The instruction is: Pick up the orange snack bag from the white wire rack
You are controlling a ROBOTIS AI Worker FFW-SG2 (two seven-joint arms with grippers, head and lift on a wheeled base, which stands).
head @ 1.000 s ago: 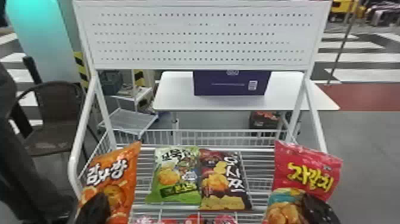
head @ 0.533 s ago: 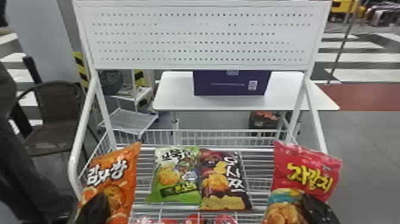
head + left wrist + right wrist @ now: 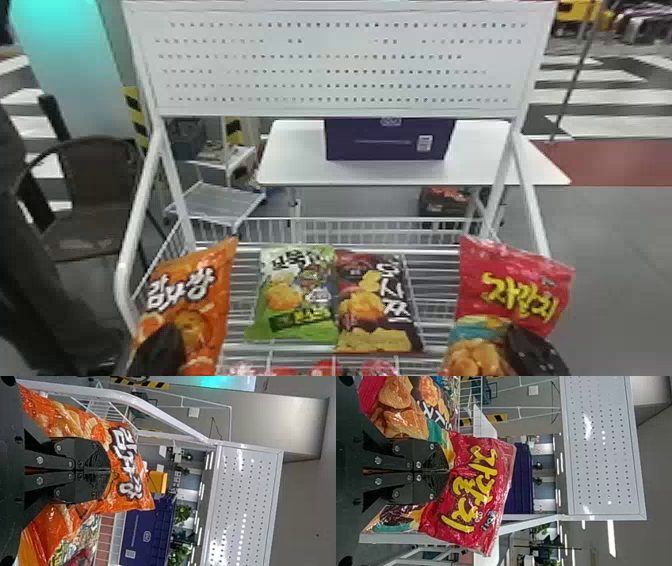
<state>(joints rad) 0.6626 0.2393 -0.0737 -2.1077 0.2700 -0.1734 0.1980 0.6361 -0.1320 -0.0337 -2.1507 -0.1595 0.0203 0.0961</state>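
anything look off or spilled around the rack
One oddity: the right gripper holds a red bag, though the task names only the orange bag, which the left gripper holds. I see no spill or tear.

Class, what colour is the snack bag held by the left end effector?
The snack bag is orange, seen best in the left wrist view.
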